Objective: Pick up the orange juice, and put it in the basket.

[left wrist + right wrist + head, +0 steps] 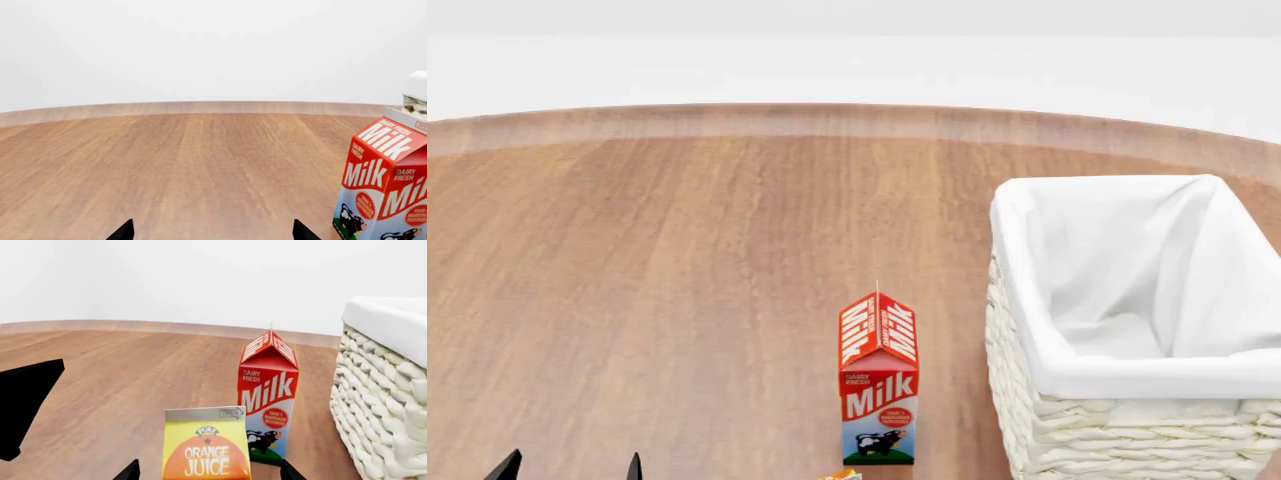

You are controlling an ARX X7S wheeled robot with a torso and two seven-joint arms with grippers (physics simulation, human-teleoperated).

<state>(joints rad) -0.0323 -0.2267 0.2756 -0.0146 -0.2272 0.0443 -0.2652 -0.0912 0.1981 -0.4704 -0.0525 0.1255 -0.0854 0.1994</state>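
**Orange juice between my right fingertips, not yet gripped**

Through my right wrist camera the orange juice [206,447] stands upright in front of me, its flat gable ridge and orange label facing the lens. My right gripper [208,471] has its two black fingertips [128,472] spread wide, one on either side of the carton's width, with wood showing between each tip and the carton, so nothing is pinched. In the head view only a sliver of the carton's top [842,475] peeks in at the bottom edge, just in front of the Milk carton [878,380].

My left gripper [208,232] hangs spread open too, over bare wood, with the Milk carton off to one side of it.

Everything stands on a brown wooden table [654,280] with a rounded far edge, against a plain white background. The Milk carton stands upright just behind the juice, close but apart. The basket [1068,420], cream wicker with a white cloth folded over its rim, sits to the right of both cartons with a strip of table between it and the milk.

To the left of the cartons the tabletop runs wide and bare up to the far edge. On the right, the basket wall rises close by.
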